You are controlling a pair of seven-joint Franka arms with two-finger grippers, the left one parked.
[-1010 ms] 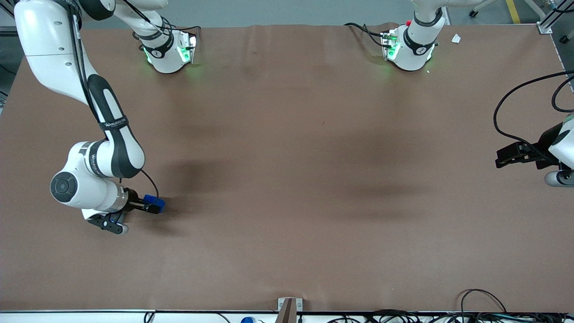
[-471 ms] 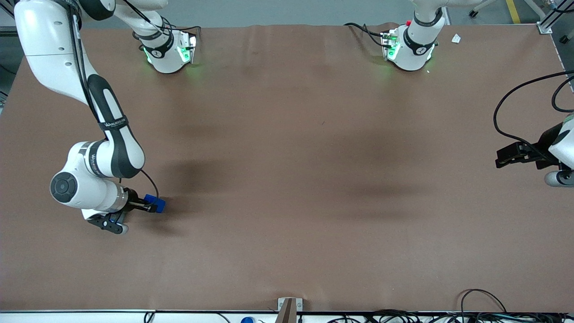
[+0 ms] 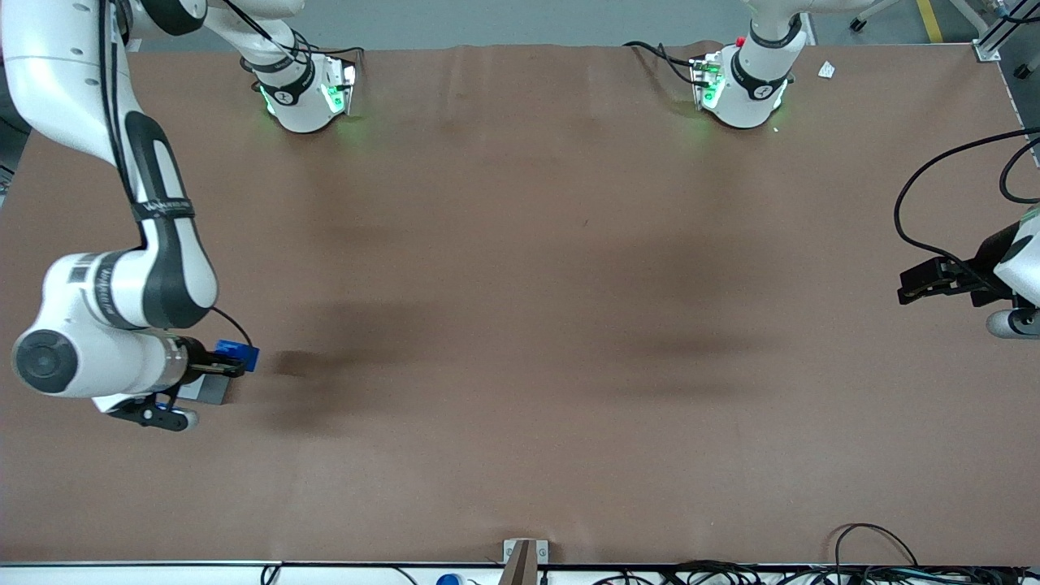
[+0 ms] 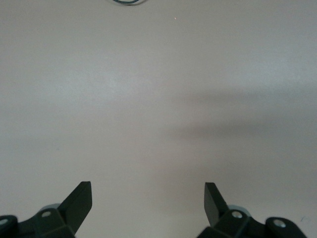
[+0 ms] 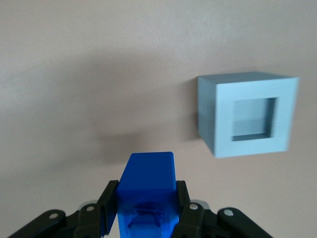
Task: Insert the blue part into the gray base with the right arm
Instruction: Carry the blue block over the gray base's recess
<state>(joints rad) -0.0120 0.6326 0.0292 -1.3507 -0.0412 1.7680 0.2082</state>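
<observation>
My right gripper (image 3: 231,361) is shut on the blue part (image 3: 238,354), held above the table at the working arm's end. In the right wrist view the black fingers (image 5: 108,203) clamp both sides of the blue part (image 5: 147,181). The gray base (image 5: 247,114) stands on the table with its square recess facing the camera, apart from the blue part. In the front view only a dark gray corner of the gray base (image 3: 210,390) shows under the wrist, just nearer the camera than the blue part.
The brown table mat (image 3: 520,325) spreads wide around the gripper. Cables (image 3: 877,544) lie at the table edge nearest the camera, with a small bracket (image 3: 524,556) at its middle. The arm bases (image 3: 305,97) stand at the edge farthest from the camera.
The right arm has closed its gripper on the blue part and lifted it. The gray base's corner now shows under the wrist.
</observation>
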